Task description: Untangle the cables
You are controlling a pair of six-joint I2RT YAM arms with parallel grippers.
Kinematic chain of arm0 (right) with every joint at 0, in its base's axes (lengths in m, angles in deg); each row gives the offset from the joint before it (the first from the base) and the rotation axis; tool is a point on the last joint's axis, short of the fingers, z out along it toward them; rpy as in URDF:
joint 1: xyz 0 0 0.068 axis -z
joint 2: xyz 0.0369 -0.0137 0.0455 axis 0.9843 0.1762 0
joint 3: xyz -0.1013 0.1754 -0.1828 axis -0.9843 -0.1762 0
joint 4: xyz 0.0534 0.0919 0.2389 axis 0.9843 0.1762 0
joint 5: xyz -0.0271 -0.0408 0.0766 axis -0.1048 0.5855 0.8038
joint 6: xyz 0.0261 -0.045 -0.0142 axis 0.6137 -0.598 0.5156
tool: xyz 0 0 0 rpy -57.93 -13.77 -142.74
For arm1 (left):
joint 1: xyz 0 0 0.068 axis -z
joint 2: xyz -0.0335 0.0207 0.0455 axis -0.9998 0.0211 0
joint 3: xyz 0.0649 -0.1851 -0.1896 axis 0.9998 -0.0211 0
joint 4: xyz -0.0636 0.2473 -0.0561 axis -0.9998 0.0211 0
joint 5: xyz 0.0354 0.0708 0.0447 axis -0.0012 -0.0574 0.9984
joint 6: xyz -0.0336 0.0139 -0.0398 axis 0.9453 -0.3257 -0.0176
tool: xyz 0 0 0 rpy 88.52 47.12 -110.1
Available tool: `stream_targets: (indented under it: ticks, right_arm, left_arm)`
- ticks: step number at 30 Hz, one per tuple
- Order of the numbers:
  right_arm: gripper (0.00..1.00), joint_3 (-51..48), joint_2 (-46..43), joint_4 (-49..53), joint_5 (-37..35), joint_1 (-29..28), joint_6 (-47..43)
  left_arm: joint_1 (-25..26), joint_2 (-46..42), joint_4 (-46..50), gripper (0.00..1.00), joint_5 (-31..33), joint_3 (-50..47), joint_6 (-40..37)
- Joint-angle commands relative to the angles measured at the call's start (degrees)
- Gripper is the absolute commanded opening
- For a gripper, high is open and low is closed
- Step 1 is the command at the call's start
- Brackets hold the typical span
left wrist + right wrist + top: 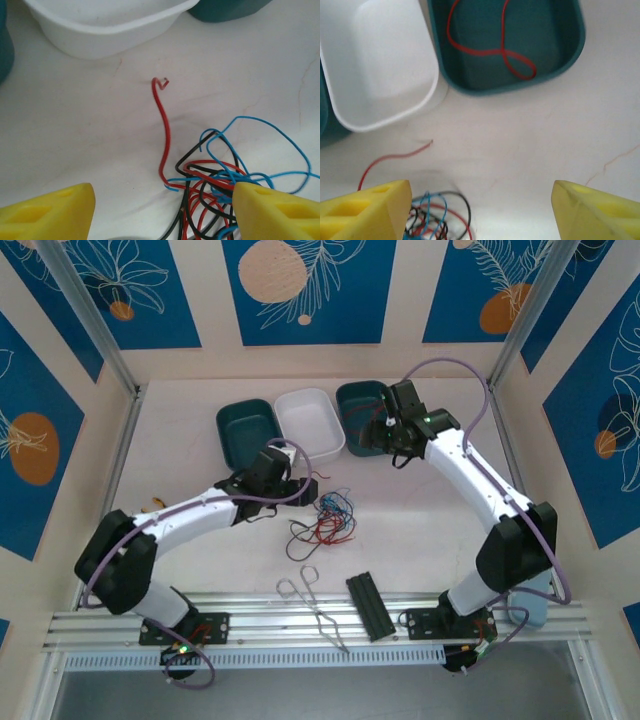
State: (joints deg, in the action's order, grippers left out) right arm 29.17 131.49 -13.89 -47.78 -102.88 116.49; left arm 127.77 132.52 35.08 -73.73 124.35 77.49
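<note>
The cables (325, 520) lie in a loose red, blue and black tangle on the table (420, 540), about mid-table and in front of three trays. The left wrist view shows the knot close up. One red strand (164, 125) runs clear of the heap toward the white tray (110, 30) and ends in a small hook, while blue loops spread out to the right. The right wrist view looks into the right-hand teal tray (570, 55), where a separate red cable (492, 50) lies looped on the floor; from above, the right arm covers much of that tray. The top view takes in the metal tongs (315, 605) and a black ribbed block (368, 605) near the front rail, well apart from the tangle. The left gripper (164, 197) is released, its yellow fingers spread wide well above the table. The heap's edge lies between them and the right-hand finger is above the wires, but nothing is clamped. The right gripper (481, 192) is also released, its fingers wide apart over bare table between the trays and the tangle, grasping nothing. The left arm has its elbow out to the left and its forearm angled inward to the knot. The right arm bends at the right edge and reaches forward-left to the teal tray.
</note>
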Motion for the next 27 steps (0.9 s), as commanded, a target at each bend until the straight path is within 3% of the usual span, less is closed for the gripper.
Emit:
stream_targets:
  ticks: [1, 12, 14, 18, 20, 27]
  right_arm:
    - [0.76, -4.4, -3.7, -2.2, 4.9, -0.6, 5.6]
    - [0.84, -9.4, -4.8, -7.0, 8.0, -1.8, 8.2]
    - [0.85, -9.9, -4.8, -8.0, 8.3, -1.8, 8.4]
    - [0.84, -10.3, -4.7, -8.6, 8.2, -1.1, 9.2]
    - [0.83, -10.9, -5.0, -8.9, 7.9, -0.6, 9.5]
    - [0.79, -18.3, -11.2, -20.7, 12.2, -0.1, 3.7]
  left_arm:
    - [-1.6, 2.8, -1.8, 0.66, -5.3, 2.0, 1.8]
    - [-2.3, 10.5, -5.0, 0.47, -8.0, 6.3, -0.2]
    - [-2.3, 11.6, -4.9, 0.38, -8.3, 7.3, -1.5]
    - [-2.2, 10.5, -3.4, 0.08, -8.2, 8.7, -4.3]
    - [-2.3, 8.4, -2.8, 0.0, -7.7, 8.9, -6.8]
    - [-2.3, 0.3, -0.6, 0.0, -12.7, 9.2, -19.9]
